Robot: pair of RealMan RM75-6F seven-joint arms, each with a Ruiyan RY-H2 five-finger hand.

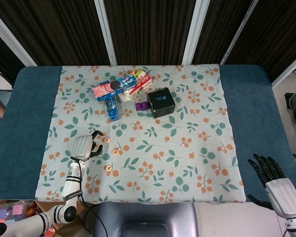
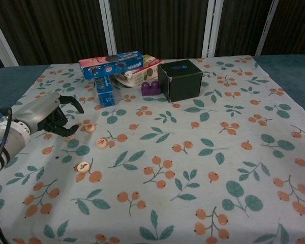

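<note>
Hovering low over the flowered tablecloth, the left hand is arching its dark fingers downward, and I cannot tell from here whether they are pinching anything. One round wooden disc is lying just beyond the fingertips, close beside them but apart. A second disc is sitting a little nearer the table's front edge, and a third disc is lying nearer still, well clear of the hand. At the far end of the cloth a blue cookie box is resting across another carton, with a black box and a purple block beside it. The right hand is hanging off the table's near right corner, fingers spread and holding nothing.
</note>
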